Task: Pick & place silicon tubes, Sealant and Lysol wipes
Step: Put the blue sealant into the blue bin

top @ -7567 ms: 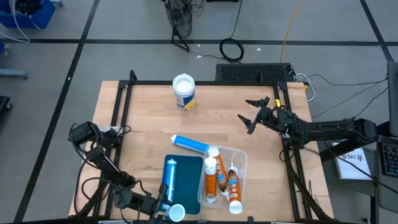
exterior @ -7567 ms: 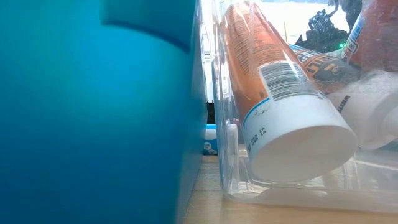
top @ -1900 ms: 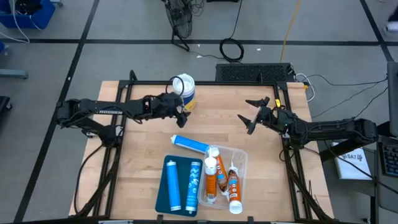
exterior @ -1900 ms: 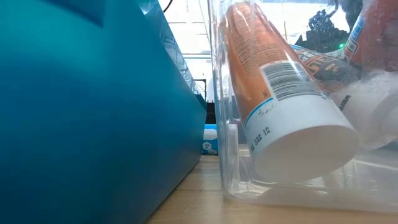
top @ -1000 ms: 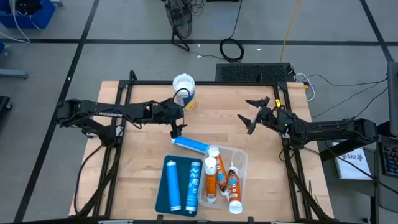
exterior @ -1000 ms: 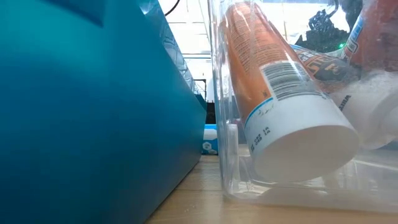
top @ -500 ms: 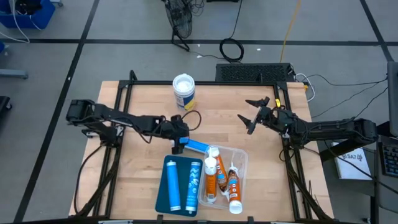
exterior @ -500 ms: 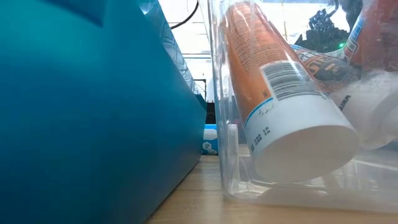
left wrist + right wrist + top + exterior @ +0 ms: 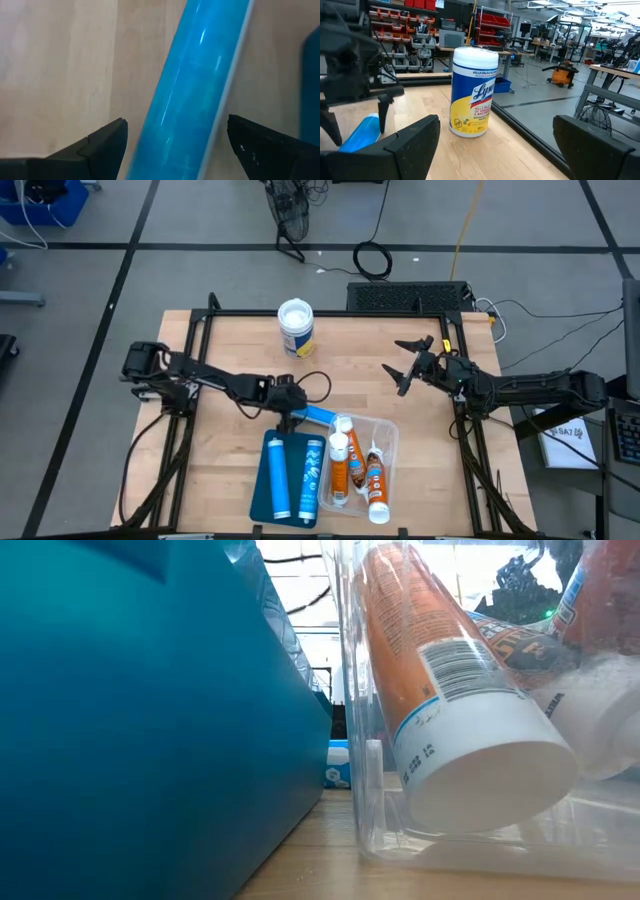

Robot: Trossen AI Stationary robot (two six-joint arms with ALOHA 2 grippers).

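Observation:
A loose blue silicone tube (image 9: 318, 416) (image 9: 195, 75) lies flat on the wooden table, just beyond the blue tray (image 9: 258, 505). My left gripper (image 9: 291, 418) (image 9: 175, 145) is low over that tube's left end, open. One finger (image 9: 107, 145) stands on each side of the tube, and I see no touch. The Lysol wipes canister (image 9: 296, 327) (image 9: 472, 92) stands upright at the table's far middle. My right gripper (image 9: 401, 367) (image 9: 495, 150) hovers open at the far right, pointing toward the canister.
The blue tray holds two blue tubes (image 9: 294, 476) side by side. To its right, a clear bin (image 9: 390, 430) (image 9: 360, 740) holds several orange-and-white sealant tubes (image 9: 350, 465) (image 9: 440, 690). A black frame (image 9: 190, 340) borders the table.
My left gripper has travelled from beside the Lysol canister toward the table's near edge and down. It now straddles the loose blue tube. The tube, the canister and my right gripper have stayed in place.

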